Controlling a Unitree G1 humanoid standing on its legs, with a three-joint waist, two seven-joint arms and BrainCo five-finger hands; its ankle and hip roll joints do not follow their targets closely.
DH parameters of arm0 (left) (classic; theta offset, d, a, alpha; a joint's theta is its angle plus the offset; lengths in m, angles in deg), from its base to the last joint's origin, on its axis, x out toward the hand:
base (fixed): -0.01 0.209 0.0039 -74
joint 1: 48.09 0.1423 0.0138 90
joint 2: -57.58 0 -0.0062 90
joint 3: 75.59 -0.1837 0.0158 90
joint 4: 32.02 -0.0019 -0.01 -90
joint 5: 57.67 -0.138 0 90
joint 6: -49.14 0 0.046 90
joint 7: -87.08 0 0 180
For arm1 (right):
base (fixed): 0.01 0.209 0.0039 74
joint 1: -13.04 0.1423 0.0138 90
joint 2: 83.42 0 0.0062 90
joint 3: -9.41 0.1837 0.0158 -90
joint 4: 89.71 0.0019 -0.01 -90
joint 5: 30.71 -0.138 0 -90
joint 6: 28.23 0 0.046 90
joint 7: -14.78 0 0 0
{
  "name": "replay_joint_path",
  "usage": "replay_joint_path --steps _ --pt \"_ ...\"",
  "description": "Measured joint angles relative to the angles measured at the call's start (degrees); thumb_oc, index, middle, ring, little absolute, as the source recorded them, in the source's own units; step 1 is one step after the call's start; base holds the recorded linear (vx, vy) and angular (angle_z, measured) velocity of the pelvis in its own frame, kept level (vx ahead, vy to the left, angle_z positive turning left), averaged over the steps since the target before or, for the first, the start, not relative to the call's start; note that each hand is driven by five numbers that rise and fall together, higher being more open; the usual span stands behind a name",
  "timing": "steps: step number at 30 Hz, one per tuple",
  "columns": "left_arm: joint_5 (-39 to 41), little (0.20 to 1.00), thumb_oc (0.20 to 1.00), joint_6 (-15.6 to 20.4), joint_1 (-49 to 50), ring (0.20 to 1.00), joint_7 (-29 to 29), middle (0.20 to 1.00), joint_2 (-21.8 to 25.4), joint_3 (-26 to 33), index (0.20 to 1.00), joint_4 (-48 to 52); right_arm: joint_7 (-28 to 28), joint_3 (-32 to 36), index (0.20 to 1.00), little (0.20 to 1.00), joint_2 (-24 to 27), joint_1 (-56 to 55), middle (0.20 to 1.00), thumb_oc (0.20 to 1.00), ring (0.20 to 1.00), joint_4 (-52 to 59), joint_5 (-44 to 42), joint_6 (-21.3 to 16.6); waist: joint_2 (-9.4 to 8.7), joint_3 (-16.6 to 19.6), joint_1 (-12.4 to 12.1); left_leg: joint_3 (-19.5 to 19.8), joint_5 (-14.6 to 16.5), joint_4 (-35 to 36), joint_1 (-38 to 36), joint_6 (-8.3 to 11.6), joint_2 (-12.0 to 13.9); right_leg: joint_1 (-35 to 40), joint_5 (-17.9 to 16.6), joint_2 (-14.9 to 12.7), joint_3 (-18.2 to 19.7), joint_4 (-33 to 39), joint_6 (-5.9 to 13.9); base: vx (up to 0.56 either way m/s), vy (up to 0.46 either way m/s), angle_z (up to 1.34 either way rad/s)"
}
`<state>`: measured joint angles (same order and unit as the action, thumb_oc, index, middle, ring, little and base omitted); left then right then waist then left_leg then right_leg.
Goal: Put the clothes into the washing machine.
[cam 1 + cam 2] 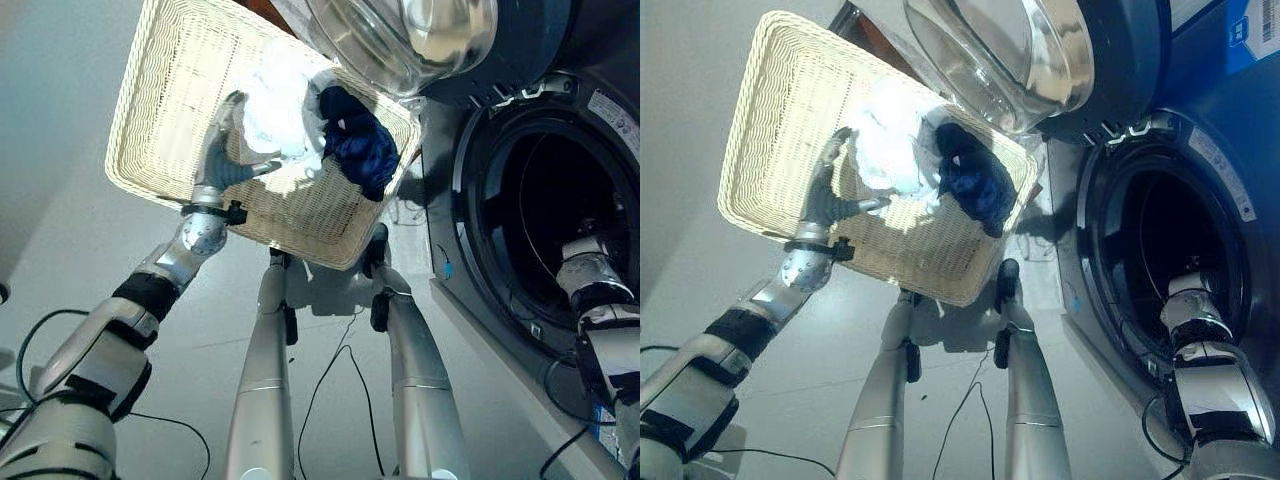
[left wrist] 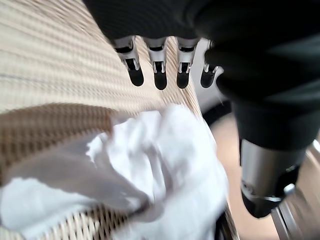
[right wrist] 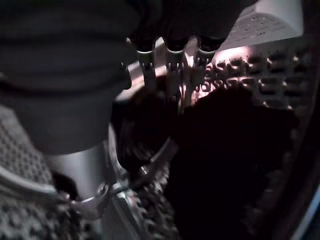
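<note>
A pale wicker basket (image 1: 160,120) lies on the floor beside the washing machine. In it are a crumpled white cloth (image 1: 275,105) and a dark blue garment (image 1: 360,145), touching each other near the basket's machine-side end. My left hand (image 1: 225,150) is moving over the basket right beside the white cloth (image 2: 165,165), fingers (image 2: 160,75) straight and holding nothing. My right arm reaches through the washer's round opening (image 1: 540,210). Inside the drum, my right hand (image 3: 172,65) has its fingers stretched out above a dark garment (image 3: 230,150) lying on the perforated wall (image 3: 270,70).
The washer's glass door (image 1: 400,35) hangs open above the basket's far corner, close over the blue garment. The machine's dark front panel (image 1: 470,310) runs along the right. Grey floor (image 1: 80,230) lies to the left of the basket.
</note>
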<state>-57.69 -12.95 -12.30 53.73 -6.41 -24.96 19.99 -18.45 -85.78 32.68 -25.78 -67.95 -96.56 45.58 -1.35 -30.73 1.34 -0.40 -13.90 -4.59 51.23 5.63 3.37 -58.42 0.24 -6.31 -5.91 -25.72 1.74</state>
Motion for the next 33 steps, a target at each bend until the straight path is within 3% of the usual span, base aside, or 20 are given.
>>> replay_joint_path --steps 5,12,17,24,33 --pt "-9.4 1.0 1.0 -5.2 -7.0 1.0 -2.2 1.0 0.2 -7.4 1.0 -2.1 -0.1 -1.8 1.0 1.0 1.2 2.1 1.0 1.0 1.0 -1.8 7.8 4.2 0.01 0.0 -0.4 0.6 -0.3 -0.1 0.6 -0.32 -0.3 -0.4 0.0 -0.2 -0.2 -0.1 0.0 0.0 0.016 0.02" --pt "-15.0 1.0 1.0 -11.0 -11.4 1.0 -4.5 1.0 -1.9 -11.1 1.0 -7.1 -0.4 -5.0 1.0 1.0 0.9 4.9 1.0 1.0 1.0 -1.8 16.4 5.2 0.0 0.0 1.0 0.5 -0.4 -0.1 0.7 -0.5 -0.7 -0.5 0.1 -0.7 -0.2 -0.3 0.05 0.0 0.053 0.03" --pt "-16.8 1.0 1.0 -14.4 -12.9 1.0 -6.4 1.0 -3.5 -11.3 1.0 -10.9 0.0 -6.9 1.0 1.0 -1.9 4.3 1.0 1.0 1.0 -1.6 21.2 5.2 -0.01 0.0 1.9 0.3 -0.2 -0.1 0.8 -0.24 -0.8 -0.9 0.3 -0.7 0.1 -0.4 0.29 0.0 0.058 -0.03" --pt "-19.5 1.0 1.0 -23.0 -16.5 1.0 -8.6 1.0 -5.9 -11.2 1.0 -18.1 1.5 -10.7 1.0 1.0 -8.2 0.5 1.0 1.0 1.0 1.7 23.6 4.2 -0.05 0.0 4.2 -1.1 0.4 -0.2 1.6 -0.46 -0.4 -2.4 0.2 -0.2 1.3 -0.6 0.28 0.0 0.035 -0.06" --pt "-20.2 1.0 1.0 -25.0 -18.4 1.0 -8.8 1.0 -6.3 -11.1 1.0 -22.5 1.0 -13.6 1.0 1.0 -9.8 0.4 1.0 1.0 1.0 8.3 27.9 0.7 -0.07 0.1 5.5 -2.4 0.6 -0.4 1.6 -0.35 -0.1 -2.8 0.2 0.2 2.3 -0.3 0.24 0.0 0.037 -0.04"
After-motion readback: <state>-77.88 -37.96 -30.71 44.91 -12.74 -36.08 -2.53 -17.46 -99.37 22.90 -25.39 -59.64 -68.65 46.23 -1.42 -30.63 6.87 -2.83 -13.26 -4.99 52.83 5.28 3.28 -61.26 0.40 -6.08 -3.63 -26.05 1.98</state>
